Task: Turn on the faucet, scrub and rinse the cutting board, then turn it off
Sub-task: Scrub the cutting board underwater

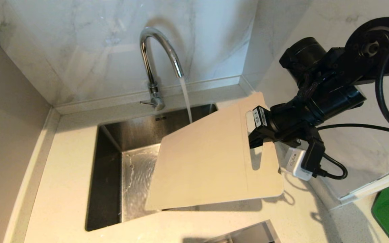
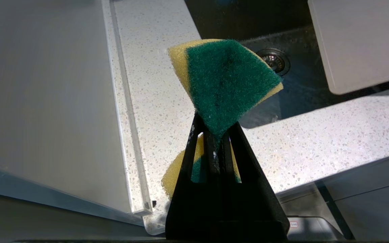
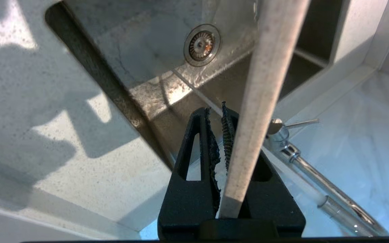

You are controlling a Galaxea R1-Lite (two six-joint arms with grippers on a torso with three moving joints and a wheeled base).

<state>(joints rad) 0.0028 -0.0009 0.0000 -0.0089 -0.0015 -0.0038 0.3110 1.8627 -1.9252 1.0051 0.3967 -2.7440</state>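
Cutting board (image 1: 208,162) in right claw (image 1: 253,133); claw label unreadable.

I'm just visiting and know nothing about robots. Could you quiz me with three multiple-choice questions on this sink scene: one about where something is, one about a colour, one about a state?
1. Where is the cutting board?
A. Flat on the floor
B. Held tilted over the sink
C. Leaning on the wall

2. What colours is the sponge in the left gripper?
A. Green and yellow
B. Pink and white
C. All blue

3. What is the faucet doing?
A. Running
B. Off
C. Dripping foam

Answers: 1 B, the right gripper clamps its handle end above the basin. 2 A, green scrub face on yellow foam. 3 A, a stream falls from the spout.
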